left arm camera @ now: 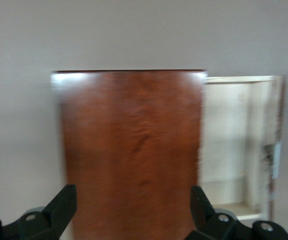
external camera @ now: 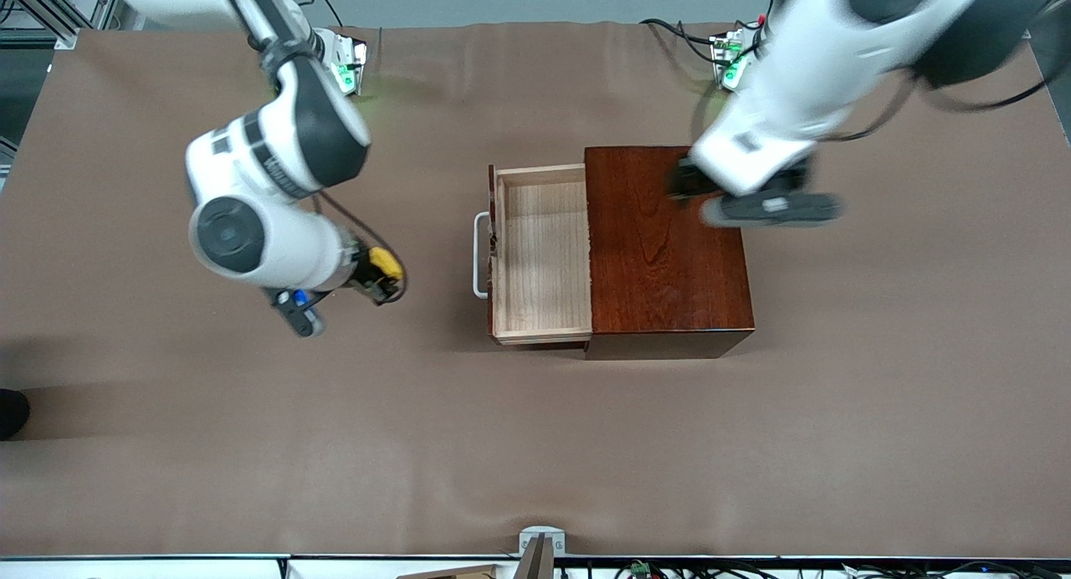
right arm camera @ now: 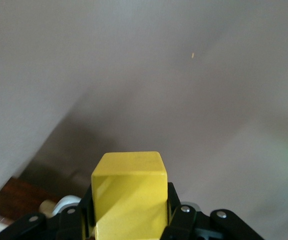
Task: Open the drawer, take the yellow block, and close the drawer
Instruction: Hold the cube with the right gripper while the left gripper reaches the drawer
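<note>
Drawer (external camera: 542,253) stands pulled out of the box (external camera: 665,248), empty. Right gripper (external camera: 381,274) hangs over the bench beside its handle (external camera: 479,255), clamping the block (right arm camera: 128,192) by flat sides: light, rigid, smooth. Left gripper (left arm camera: 133,207) hovers over the box, jaws wide open.

A broad tabletop (external camera: 535,445) covered in a matte brown cloth fills the scene, the cloth lying in soft wrinkles and long shallow folds. Along its edge farthest from the front camera, two connector panels with glowing green lights (external camera: 347,69) (external camera: 730,60) sit on the bases of the white robot arms, left and right of the middle, with black cables trailing from them. At the edge nearest the front camera a small pale grey bracket (external camera: 541,539) stands midway, and a white rail (external camera: 151,566) runs along that edge.
</note>
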You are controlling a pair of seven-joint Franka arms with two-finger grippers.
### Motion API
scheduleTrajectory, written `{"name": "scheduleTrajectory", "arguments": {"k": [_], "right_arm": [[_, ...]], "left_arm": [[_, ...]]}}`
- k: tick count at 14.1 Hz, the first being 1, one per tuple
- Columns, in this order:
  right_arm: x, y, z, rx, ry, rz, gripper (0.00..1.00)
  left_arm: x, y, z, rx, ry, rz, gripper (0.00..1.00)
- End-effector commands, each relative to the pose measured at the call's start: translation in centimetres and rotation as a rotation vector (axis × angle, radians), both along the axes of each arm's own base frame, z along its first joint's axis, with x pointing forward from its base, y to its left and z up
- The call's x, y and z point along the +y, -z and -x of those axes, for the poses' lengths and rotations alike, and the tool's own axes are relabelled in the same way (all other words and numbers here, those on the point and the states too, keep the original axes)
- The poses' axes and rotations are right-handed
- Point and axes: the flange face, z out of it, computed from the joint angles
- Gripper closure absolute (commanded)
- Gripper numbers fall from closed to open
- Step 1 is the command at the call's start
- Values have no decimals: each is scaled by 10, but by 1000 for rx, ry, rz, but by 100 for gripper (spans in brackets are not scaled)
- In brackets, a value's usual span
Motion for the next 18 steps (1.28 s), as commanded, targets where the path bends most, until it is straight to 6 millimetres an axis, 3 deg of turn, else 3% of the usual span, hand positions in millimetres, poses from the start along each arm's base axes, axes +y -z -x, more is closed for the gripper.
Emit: {"name": "scheduleTrajectory", "arguments": {"k": [1,4,6,8,10,12,15,18], "right_arm": [[-48,15,-2,18,-103,-45,100],[-89,35,-11,8,-197,-75,100],[-121,54,-12,2,-295,-89,100],[-160,80,-10,-4,-389,-133,100],[-184,104,-2,-33,-435,-149,100],[-207,122,3,-50,-495,-172,100],[-236,161,17,-100,-619,-165,100],[-257,178,23,-131,-708,-173,100]], "left_arm": [[-86,30,7,-25,-115,66,0],[-168,74,26,-41,-215,176,0],[-214,116,38,-54,-282,252,0],[-257,138,57,-98,-314,333,0],[-291,163,74,-127,-365,401,0],[-319,195,95,-116,-461,488,0],[-339,251,113,-124,-638,495,0],[-347,276,122,-135,-777,469,0]]}}
